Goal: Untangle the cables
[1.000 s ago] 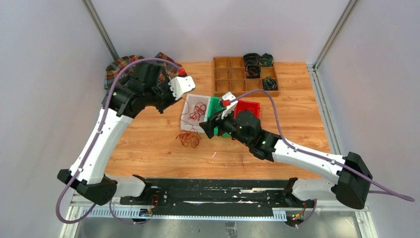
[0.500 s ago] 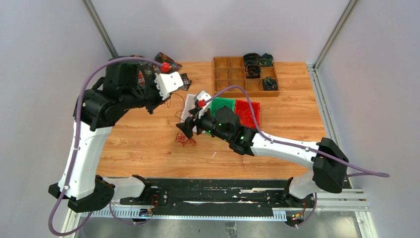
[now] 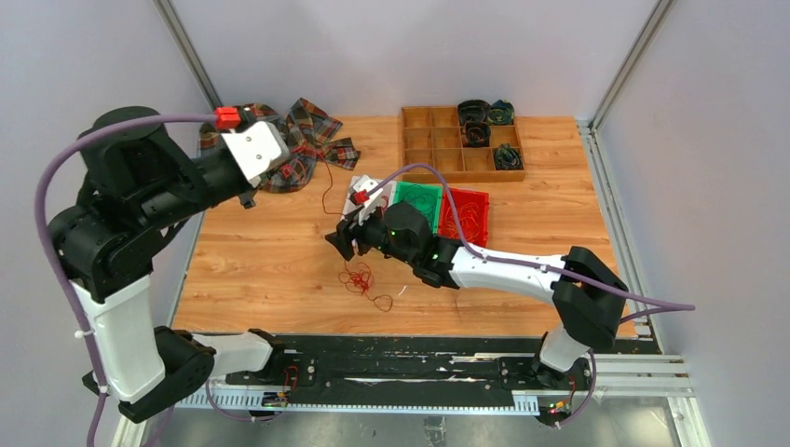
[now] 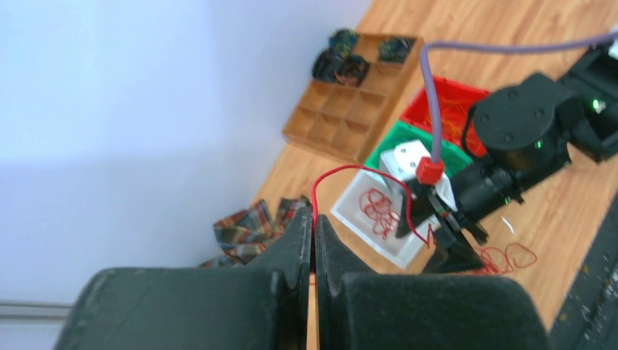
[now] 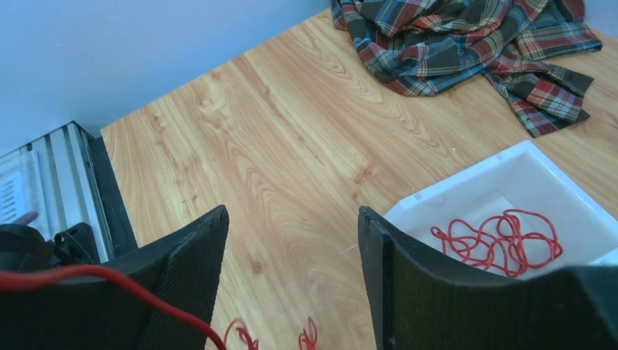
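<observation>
Wooden table (image 3: 251, 270): the cables (image 3: 360, 277), a red tangle, lie near the middle. Left wrist: the left gripper (image 4: 313, 227) pinches one red strand (image 4: 314, 198) (light and floppy). Right wrist: the right gripper (image 5: 290, 233) is open; I'd grab a loose strand, not the knot.

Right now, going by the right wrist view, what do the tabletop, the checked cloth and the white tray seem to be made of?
Tabletop: wood or wood-look laminate, matt; grain lines and small knots run along it.
Checked cloth: woven fabric, soft; it lies crumpled in folds.
White tray: probably moulded plastic, smooth with a slight sheen; thin even walls and a rounded rim.
</observation>
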